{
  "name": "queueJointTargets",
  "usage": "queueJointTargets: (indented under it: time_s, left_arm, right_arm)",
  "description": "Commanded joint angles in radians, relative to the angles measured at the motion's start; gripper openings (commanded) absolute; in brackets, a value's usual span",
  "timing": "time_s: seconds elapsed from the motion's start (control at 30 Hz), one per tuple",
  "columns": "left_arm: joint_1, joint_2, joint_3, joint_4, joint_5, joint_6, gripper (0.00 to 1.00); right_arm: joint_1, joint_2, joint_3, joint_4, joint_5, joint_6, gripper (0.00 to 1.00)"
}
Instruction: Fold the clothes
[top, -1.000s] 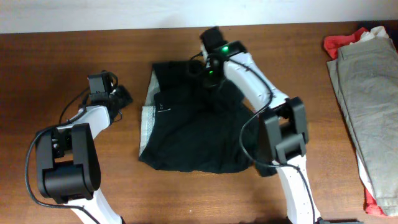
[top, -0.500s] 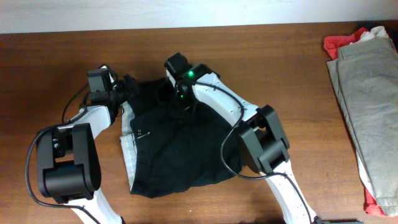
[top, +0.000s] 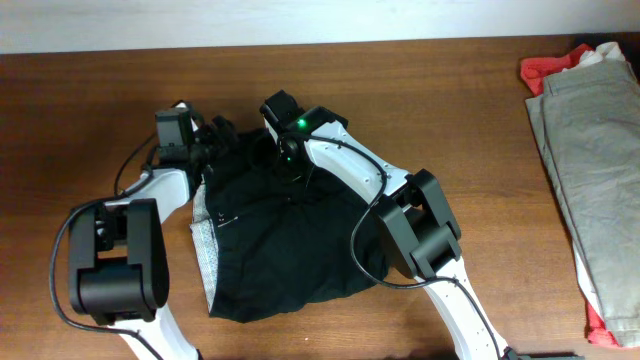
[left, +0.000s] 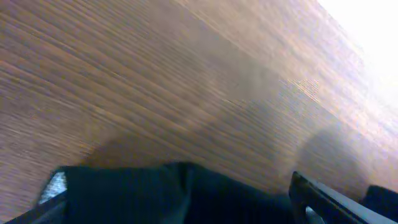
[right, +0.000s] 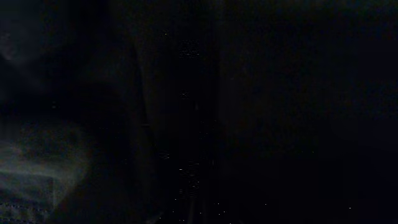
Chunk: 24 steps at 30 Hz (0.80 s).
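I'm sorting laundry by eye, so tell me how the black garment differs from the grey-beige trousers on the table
The black garment is dark and crumpled; the grey-beige trousers are pale and lie fairly flat. The black garment sits mid-table between the arms, with the right gripper down in it; the trousers lie at the right edge, untouched, over a red cloth. Both are soft cloth on the wooden table.
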Motion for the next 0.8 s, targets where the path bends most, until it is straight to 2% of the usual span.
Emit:
queueJointTargets:
  time_s: [0.0,0.07,0.1,0.2,0.37,0.4,0.43,0.47,0.5,0.53,0.57,0.63,0.77]
  left_arm:
    - [-0.010,0.018,0.000,-0.025,0.037,-0.007,0.72]
    - [-0.009,0.018,0.000,-0.027,0.031,-0.006,0.12]
    - [-0.009,0.018,0.000,-0.031,-0.004,-0.007,0.01]
    - [0.005,0.018,0.000,-0.060,-0.040,-0.006,0.01]
    - [0.017,0.018,0.000,-0.085,-0.040,-0.006,0.01]
    - [0.017,0.018,0.000,-0.085,-0.040,-0.006,0.01]
    - [0.017,0.018,0.000,-0.086,-0.040,-0.006,0.01]
    - [0.017,0.018,0.000,-0.089,-0.040,-0.005,0.01]
    - [0.017,0.018,0.000,-0.092,-0.041,-0.005,0.01]
    - [0.017,0.018,0.000,-0.096,-0.043,-0.005,0.01]
    - [0.017,0.018,0.000,-0.100,-0.044,-0.005,0.01]
    - [0.017,0.018,0.000,-0.111,-0.058,-0.005,0.01]
    - [0.017,0.018,0.000,-0.127,-0.058,-0.005,0.01]
  right_arm:
    - [0.010,0.030,-0.009,-0.001,-0.031,0.008,0.04]
    - [0.010,0.030,-0.009,0.000,-0.031,0.008,0.04]
    - [0.009,0.030,-0.009,0.000,-0.030,0.007,0.04]
    - [-0.022,0.029,-0.006,0.004,-0.019,0.007,0.04]
    - [-0.175,0.026,0.034,-0.016,-0.021,0.008,0.04]
    - [-0.209,0.022,0.034,-0.018,-0.021,0.008,0.12]
    - [-0.235,0.022,0.034,-0.020,-0.021,0.008,0.25]
    - [-0.249,0.022,0.034,-0.019,-0.021,0.008,0.44]
    - [-0.269,0.022,0.035,-0.019,-0.021,0.008,0.58]
    - [-0.293,0.021,0.035,-0.020,-0.021,0.017,0.59]
    - [-0.323,0.018,0.035,-0.022,-0.021,0.054,0.45]
    - [-0.435,0.014,0.035,-0.065,-0.082,0.091,0.04]
    - [-0.477,0.013,0.035,-0.079,-0.102,0.090,0.04]
